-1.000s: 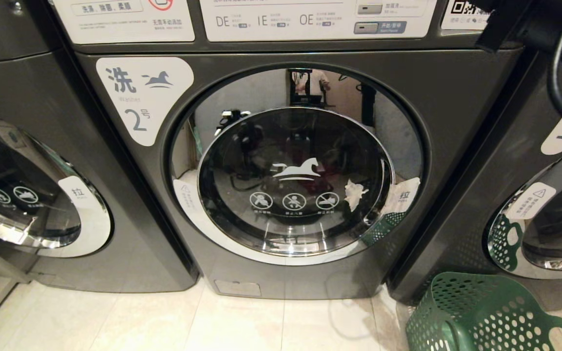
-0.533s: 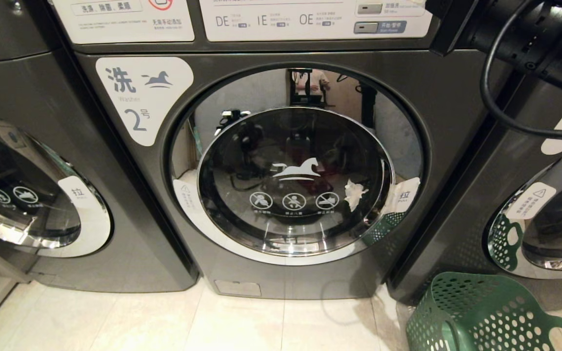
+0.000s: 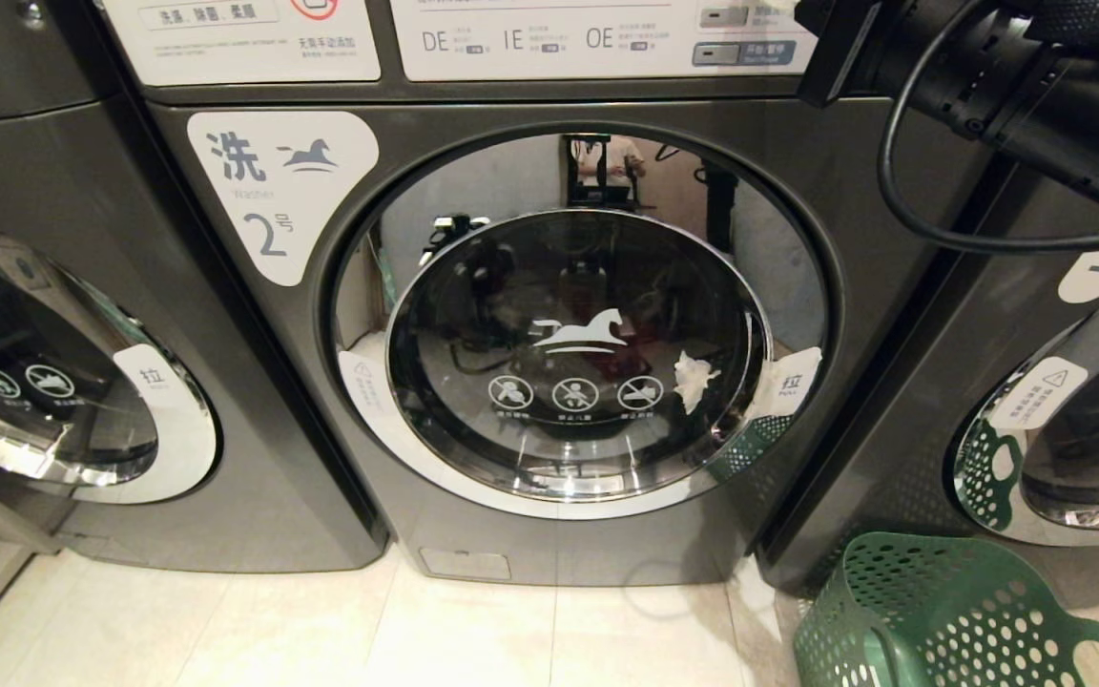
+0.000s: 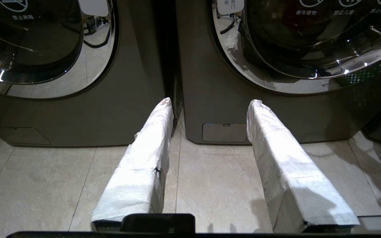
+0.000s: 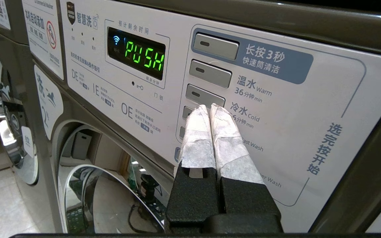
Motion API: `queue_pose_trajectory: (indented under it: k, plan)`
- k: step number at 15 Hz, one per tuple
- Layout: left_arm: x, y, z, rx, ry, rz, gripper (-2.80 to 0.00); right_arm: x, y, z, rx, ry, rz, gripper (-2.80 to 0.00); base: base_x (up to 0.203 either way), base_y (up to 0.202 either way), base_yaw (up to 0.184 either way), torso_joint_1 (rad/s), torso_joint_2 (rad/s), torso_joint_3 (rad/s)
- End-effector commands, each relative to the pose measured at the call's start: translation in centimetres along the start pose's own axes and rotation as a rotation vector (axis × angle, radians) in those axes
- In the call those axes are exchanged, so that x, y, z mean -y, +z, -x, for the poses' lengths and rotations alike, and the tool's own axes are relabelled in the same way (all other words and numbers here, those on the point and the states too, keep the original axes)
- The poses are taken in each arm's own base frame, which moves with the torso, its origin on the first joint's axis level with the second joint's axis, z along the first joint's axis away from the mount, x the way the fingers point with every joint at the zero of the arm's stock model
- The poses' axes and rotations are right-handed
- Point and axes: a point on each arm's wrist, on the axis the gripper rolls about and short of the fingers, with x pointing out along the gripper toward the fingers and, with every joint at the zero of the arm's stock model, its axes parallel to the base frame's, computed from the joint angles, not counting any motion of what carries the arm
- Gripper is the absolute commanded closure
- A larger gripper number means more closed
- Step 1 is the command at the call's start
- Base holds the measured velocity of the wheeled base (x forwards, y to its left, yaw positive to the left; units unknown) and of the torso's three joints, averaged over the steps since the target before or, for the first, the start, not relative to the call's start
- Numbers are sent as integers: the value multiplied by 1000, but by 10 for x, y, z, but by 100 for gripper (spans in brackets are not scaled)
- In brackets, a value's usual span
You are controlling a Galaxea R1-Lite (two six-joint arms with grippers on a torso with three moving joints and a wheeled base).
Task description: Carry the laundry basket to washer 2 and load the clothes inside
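Observation:
Washer 2 point(image 3: 597, 315) fills the middle of the head view, its round glass door shut and the white label with the numeral 2 point(image 3: 273, 191) at its upper left. Behind the glass I make out a white patch point(image 3: 695, 380) and a dim reddish shape; I cannot tell whether these are the clothes. The green laundry basket point(image 3: 941, 620) stands on the floor at the lower right; the part I see holds nothing. My right gripper point(image 5: 210, 107) is shut, its wrapped tips at the column of grey buttons point(image 5: 205, 96) on the control panel. My left gripper point(image 4: 208, 102) hangs open and empty low before washer 2 point(image 4: 276, 99).
The display point(image 5: 144, 56) reads PUSH. The right arm point(image 3: 988, 76) and its cable cross the upper right, in front of the washer labelled 1 point(image 3: 1065, 401). Another washer point(image 3: 53, 382) stands to the left. Pale floor tiles point(image 3: 321, 630) lie in front.
My right arm has reached further left along the control panel in the head view. The washer door, the basket and the left arm have not moved.

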Motion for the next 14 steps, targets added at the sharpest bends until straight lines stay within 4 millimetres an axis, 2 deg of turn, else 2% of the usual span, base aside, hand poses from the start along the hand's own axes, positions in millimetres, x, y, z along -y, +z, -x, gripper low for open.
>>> queue_pose_trajectory:
  k: [1,10,14]
  plan:
    - [0,-2,0,-6,0,0,0,0,-3,-2,-2,2,0,0,0,0,0,0,0,0]
    - [0,-2,-1,-7,0,0,0,0,-11,-6,-26,-33,-1,0,0,0,0,0,0,0]
    - [0,-2,0,-5,0,0,0,2,-5,-4,0,-54,6,0,0,0,0,0,0,0]
